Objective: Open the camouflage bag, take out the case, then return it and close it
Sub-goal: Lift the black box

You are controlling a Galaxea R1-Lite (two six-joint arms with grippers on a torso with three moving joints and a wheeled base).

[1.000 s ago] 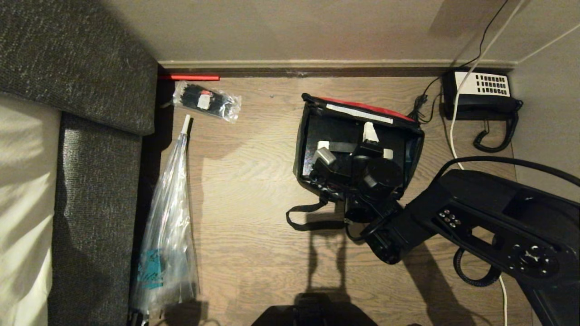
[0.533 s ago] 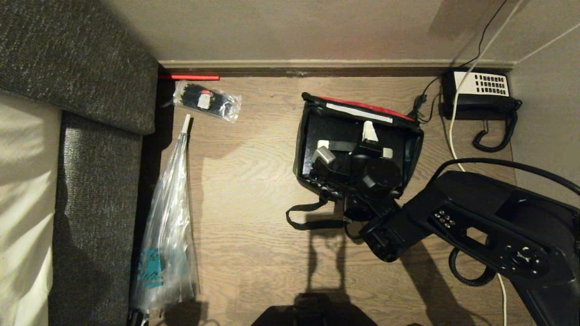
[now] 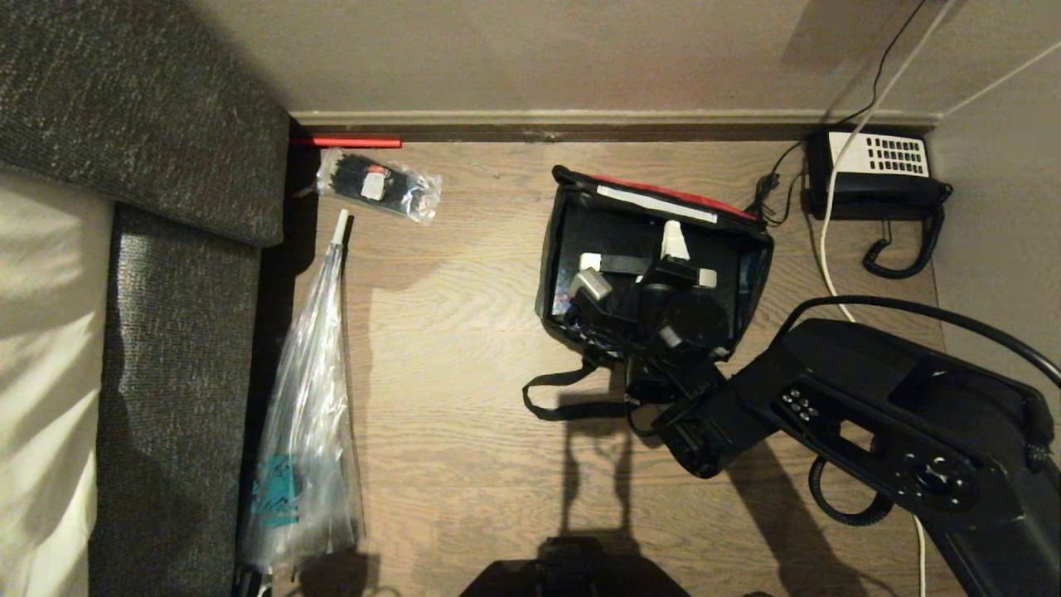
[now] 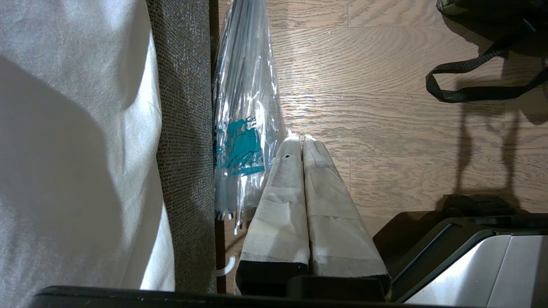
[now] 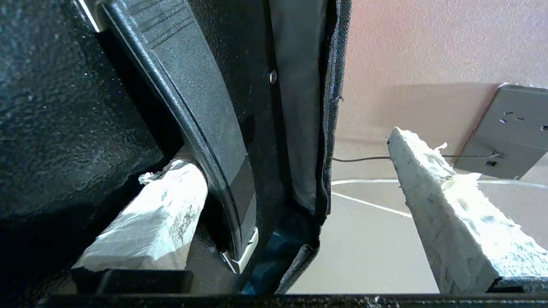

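as case [image 3: 630, 240] sits in camouflage bag [image 3: 750, 286], right end effector [image 3: 634, 274] spread apart, straddling its handle.

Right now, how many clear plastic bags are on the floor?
1. A small clear bag of black items lies near the baseboard by the sofa corner; a long clear umbrella with teal print lies along the sofa edge. More may be hidden.

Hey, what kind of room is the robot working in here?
Probably a hotel room or bedroom corner: a black-and-white corded desk telephone sits on the wood-look floor by the beige wall, and a grey fabric bed base with white bedding stands to the left.
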